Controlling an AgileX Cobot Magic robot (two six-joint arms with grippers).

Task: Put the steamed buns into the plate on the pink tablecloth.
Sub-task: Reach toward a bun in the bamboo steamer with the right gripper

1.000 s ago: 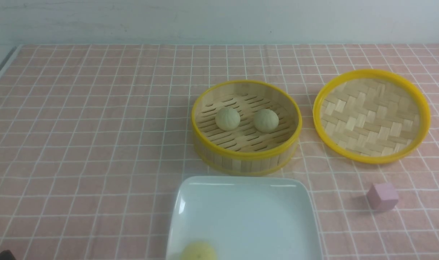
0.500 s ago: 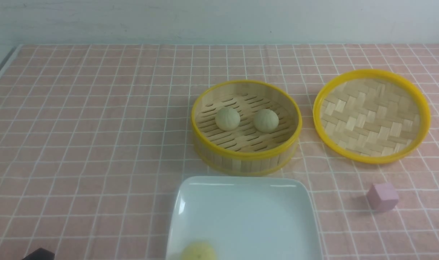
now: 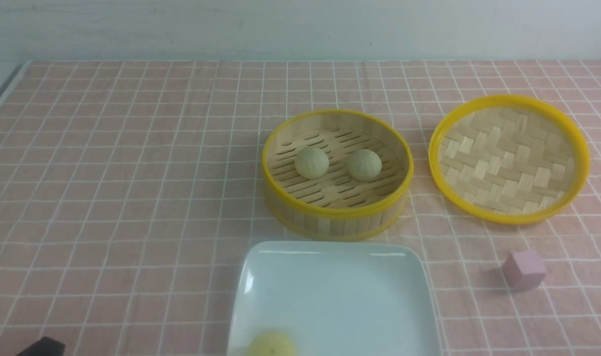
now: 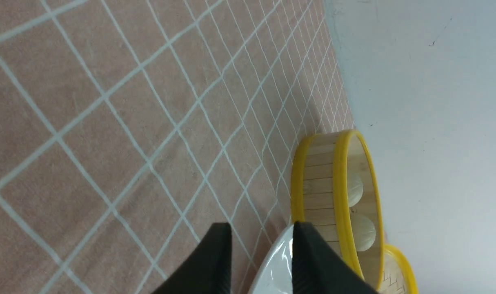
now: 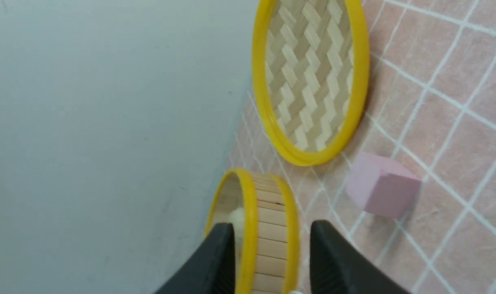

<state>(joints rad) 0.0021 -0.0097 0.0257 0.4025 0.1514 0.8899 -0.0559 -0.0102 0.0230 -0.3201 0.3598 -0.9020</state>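
Two steamed buns (image 3: 311, 162) are seen: small, round, pale beige-cream balls with faint pleat lines. They lie side by side, apart from each other, on the slatted floor of one yellow-rimmed bamboo steamer (image 3: 336, 220). The steamer stands about mid-table, a little toward the right edge, and the second bun (image 3: 364, 164) is the one nearer that edge. One glossy white square plate (image 3: 340, 291) rests on the pink tablecloth (image 3: 132, 173) at the near edge, just in front of the steamer. On the plate a single yellowish round ball (image 3: 271, 345) is found at the very near edge, blurred and partly cut off. One woven bamboo lid (image 3: 508, 158) lies beside the steamer toward the right edge. One pink-purple cube (image 3: 523, 268) is set nearer the near right corner.

The left claw (image 4: 261, 226) is placed at the near left corner, well apart from the plate. Its jaws are held parted and nothing is gripped or touched. The right claw (image 5: 272, 224) is likewise held parted and empty, and the steamer wall is seen beyond its gap.
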